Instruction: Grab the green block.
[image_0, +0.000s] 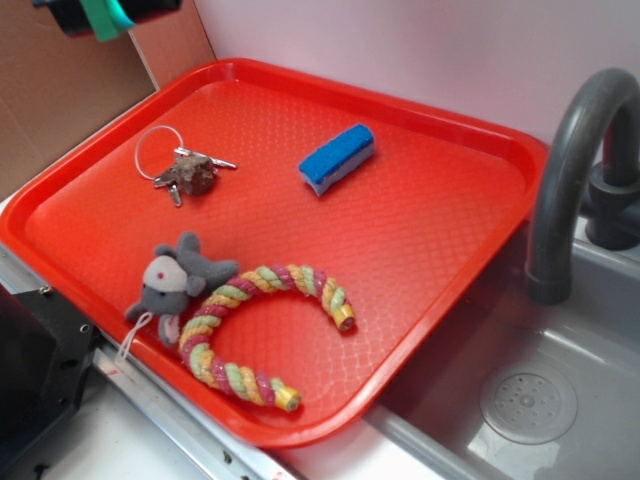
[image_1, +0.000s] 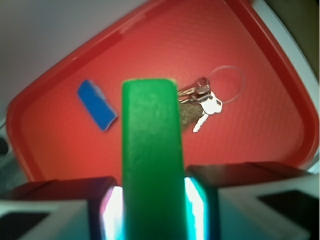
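Claw (image_1: 152, 200) grasping green block (image_1: 151, 150), high above red tray (image_0: 420, 300) holding sponge (image_0: 337, 158), keys (image_0: 190, 170), mouse toy (image_0: 175, 285), rope ring (image_0: 265, 330).

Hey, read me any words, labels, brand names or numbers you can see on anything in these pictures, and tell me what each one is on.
None can be read.
Keys: any stamping is too small to make out.
Blue sponge, green block, toy mouse, rope ring, red tray: no writing shows.
Gripper, its jaws shut on the green block: no label shows.
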